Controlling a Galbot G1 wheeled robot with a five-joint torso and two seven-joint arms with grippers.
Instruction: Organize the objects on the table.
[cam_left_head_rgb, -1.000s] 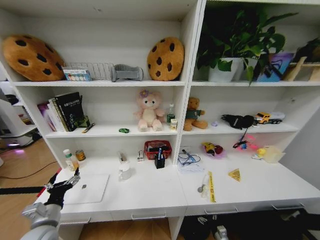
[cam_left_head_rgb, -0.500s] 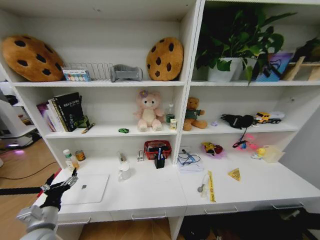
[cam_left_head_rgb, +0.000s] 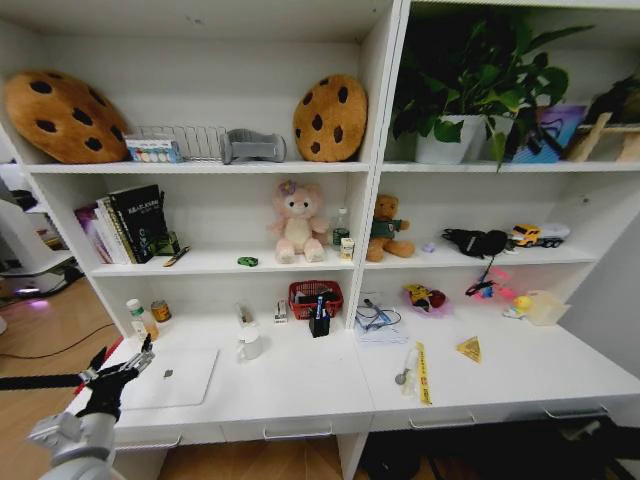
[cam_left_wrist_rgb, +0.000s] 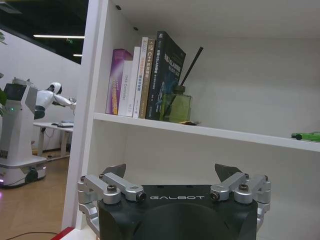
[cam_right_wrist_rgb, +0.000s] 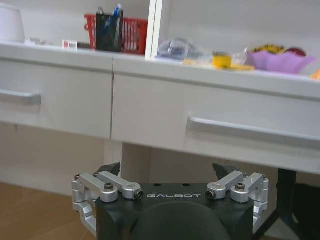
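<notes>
Laptop (cam_left_head_rgb: 178, 376) lay closed on the worktop (cam_left_head_rgb: 300, 395), just beside the left gripper (cam_left_head_rgb: 118, 372), jaws open and empty. Right gripper (cam_right_wrist_rgb: 167, 172) hung below the drawers, jaws open. A low approach could likely shove the slim lid off the edge.

Table (cam_left_head_rgb: 300, 395): smooth matt white top. Laptop (cam_left_head_rgb: 178, 376) by the left gripper (cam_left_head_rgb: 118, 372): satin silver lid. Gripper fingers (cam_left_wrist_rgb: 117, 172): bare machined metal on matt black housing.

Long white desk (cam_left_head_rgb: 300, 395) with drawers under the shelves. Closed silver laptop (cam_left_head_rgb: 172, 377) sits at its left end, with a white mug (cam_left_head_rgb: 249, 343) beside it. Red basket (cam_left_head_rgb: 316, 297) and black pen cup (cam_left_head_rgb: 320, 322) sit toward the back, papers (cam_left_head_rgb: 380, 328) further right.
</notes>
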